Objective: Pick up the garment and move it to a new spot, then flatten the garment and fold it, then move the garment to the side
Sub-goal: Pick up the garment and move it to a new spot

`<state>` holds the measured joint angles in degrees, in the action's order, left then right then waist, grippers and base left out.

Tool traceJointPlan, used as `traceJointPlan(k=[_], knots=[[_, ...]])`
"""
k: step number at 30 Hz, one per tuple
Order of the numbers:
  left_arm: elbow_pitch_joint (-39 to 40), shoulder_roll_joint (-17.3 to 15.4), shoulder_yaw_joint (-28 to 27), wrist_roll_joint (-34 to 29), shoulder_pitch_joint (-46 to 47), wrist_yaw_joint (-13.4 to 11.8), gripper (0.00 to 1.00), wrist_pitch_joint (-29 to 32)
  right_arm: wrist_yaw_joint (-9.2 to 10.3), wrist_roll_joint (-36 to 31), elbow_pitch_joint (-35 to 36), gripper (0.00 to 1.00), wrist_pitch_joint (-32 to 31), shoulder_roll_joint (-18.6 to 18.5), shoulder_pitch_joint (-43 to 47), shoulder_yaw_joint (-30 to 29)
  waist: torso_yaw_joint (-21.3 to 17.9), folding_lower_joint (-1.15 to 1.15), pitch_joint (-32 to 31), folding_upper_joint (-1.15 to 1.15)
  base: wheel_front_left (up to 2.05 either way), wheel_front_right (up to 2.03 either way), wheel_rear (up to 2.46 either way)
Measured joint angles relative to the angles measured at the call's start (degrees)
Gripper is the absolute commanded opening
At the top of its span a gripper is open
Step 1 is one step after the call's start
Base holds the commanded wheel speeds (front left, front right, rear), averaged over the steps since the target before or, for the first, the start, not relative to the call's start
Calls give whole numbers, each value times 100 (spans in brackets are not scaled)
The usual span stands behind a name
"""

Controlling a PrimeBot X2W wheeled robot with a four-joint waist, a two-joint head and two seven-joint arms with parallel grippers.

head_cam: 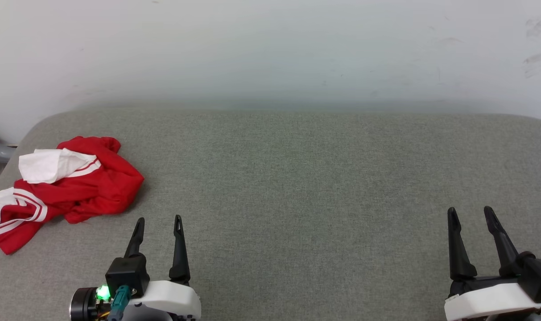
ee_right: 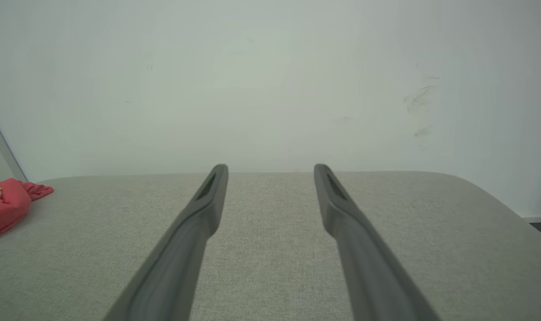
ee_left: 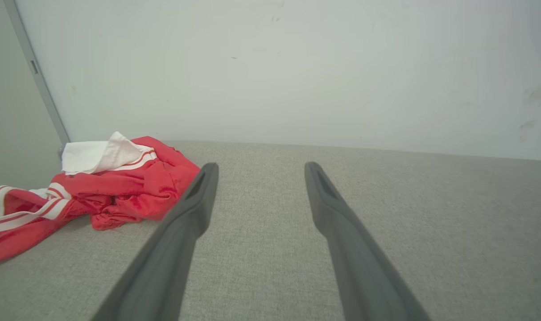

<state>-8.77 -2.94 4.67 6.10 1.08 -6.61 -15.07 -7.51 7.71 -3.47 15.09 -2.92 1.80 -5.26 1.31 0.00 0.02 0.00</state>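
Observation:
The garment (head_cam: 69,187) lies crumpled in a heap at the far left of the grey fabric surface, red with a white sleeve and red-and-white stripe trim on top. In the left wrist view the garment (ee_left: 101,187) sits left of the fingers; its edge shows at the left of the right wrist view (ee_right: 7,205). My left gripper (head_cam: 158,220) is open, empty, just right of and nearer than the heap, not touching it (ee_left: 257,167). My right gripper (head_cam: 471,211) is open and empty at the lower right, far from the cloth (ee_right: 270,167).
The grey padded surface (head_cam: 297,178) has rounded corners and runs wide between the grippers. A white wall (head_cam: 270,49) rises right behind it. A grey vertical frame (ee_left: 38,80) stands beyond the left edge near the heap.

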Motion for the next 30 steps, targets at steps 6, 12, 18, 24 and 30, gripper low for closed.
traceJointPlan(k=[6, 12, 18, 24, 30], knots=[[-41, 0, 21, 16, 1, -1, 100, 0, 0, 34, -40, 100, 0, 0, 2, 7, 14, 0, -7, 0, 0, 0, 0], [-62, 1, 24, 20, 1, -1, 100, 0, 0, 41, -53, 100, 0, 0, 7, 12, 40, 0, -16, 0, 0, 0, 0], [-64, 1, 22, 19, 1, -1, 100, 0, 0, 43, -51, 100, 0, 0, 30, 23, 93, 0, -16, 0, 0, 0, 0], [-55, 1, 20, -2, 14, -14, 100, 0, 0, 51, -41, 100, 0, 0, 60, 33, 244, 0, 6, 0, 0, 0, 0], [-25, 2, -12, -30, 16, -43, 100, 0, 0, 51, -38, 100, 0, 0, 62, 49, 482, 0, 36, 0, 0, 0, 0]])
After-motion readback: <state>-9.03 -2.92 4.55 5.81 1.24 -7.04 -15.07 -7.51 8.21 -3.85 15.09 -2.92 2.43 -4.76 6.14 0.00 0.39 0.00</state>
